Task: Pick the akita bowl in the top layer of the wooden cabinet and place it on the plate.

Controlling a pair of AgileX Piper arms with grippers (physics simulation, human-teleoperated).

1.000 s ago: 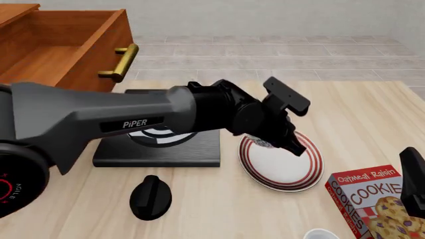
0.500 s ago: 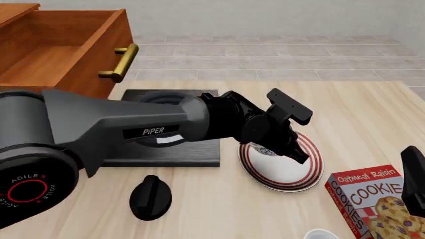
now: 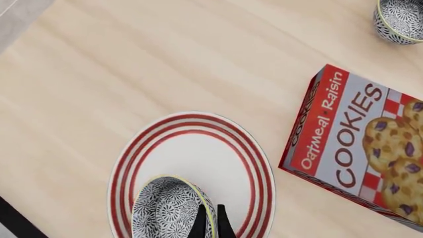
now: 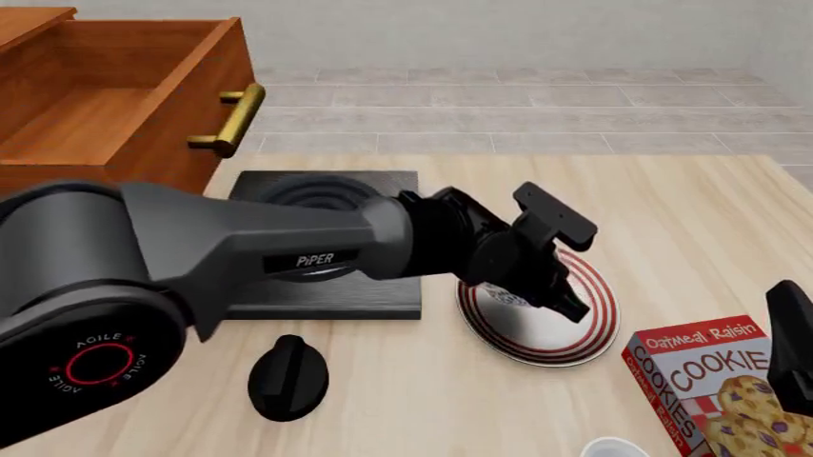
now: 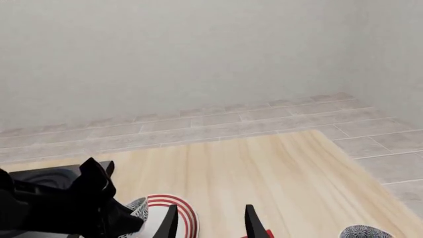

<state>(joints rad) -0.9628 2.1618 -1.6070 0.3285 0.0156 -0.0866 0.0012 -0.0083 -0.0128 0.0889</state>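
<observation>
The akita bowl (image 3: pixel 165 210), blue-and-white patterned with a pale rim, sits low over the left part of the red-ringed white plate (image 3: pixel 198 144). My left gripper (image 3: pixel 211 225) is shut on the bowl's rim, one finger inside and one outside. In the front view the left arm hides most of the bowl (image 4: pixel 508 297) and part of the plate (image 4: pixel 565 338). The wooden cabinet (image 4: pixel 190 124) stands at the back left, with its top layer (image 4: pixel 89 114) pulled out and no bowl showing in it. My right gripper (image 5: pixel 211 225) hangs open at the table's right side, holding nothing.
A black stove (image 4: pixel 330 290) lies left of the plate, with a black knob-shaped object (image 4: pixel 289 376) in front of it. A red cookies box (image 4: pixel 711 381) lies right of the plate. Beyond the box is another small patterned vessel (image 3: pixel 399 20).
The left arm has stretched forward and sunk, bringing the gripper and bowl down closer onto the plate. The right arm has stayed where it was.
</observation>
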